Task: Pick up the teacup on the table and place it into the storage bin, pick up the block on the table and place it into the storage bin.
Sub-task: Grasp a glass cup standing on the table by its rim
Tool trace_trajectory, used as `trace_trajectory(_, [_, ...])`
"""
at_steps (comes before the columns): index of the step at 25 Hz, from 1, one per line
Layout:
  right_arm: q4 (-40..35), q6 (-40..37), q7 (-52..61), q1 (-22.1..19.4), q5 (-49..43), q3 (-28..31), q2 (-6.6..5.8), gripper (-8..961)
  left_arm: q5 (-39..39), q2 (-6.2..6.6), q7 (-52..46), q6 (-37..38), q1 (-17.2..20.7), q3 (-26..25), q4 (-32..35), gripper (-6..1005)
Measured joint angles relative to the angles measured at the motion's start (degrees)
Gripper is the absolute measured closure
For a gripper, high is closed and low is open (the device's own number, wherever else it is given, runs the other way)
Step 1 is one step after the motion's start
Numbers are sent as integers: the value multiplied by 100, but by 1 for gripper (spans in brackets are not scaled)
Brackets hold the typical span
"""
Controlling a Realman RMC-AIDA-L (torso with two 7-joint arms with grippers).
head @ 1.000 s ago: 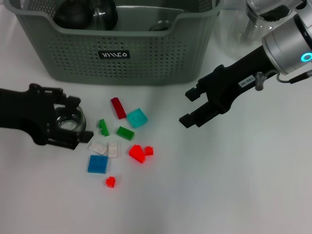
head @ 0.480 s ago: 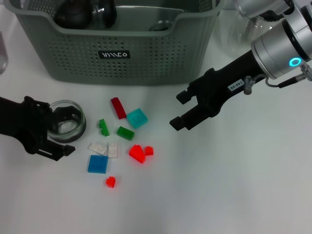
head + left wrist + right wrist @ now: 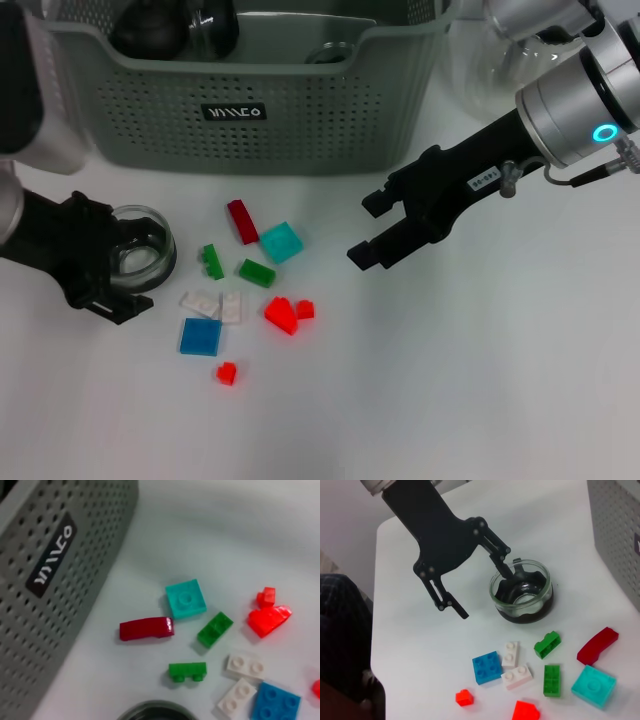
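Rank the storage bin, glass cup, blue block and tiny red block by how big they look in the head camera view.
1. storage bin
2. glass cup
3. blue block
4. tiny red block

All sit on one table at similar distance, so the order is fairly safe.

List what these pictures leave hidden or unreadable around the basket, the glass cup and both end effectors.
- Grey-green perforated plastic storage bin: head view's top edge crops it; the dark items inside cannot be identified.
- Clear glass teacup: left wrist view shows only a sliver.
- Left end effector: one finger inside the cup, grip unclear.
- Right end effector: open; absent from its own wrist view.
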Motion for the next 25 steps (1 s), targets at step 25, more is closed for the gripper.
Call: trace_trajectory(25, [300, 243, -145, 9, 3, 43, -2, 99, 774, 1, -488, -911, -168, 1008, -813, 305])
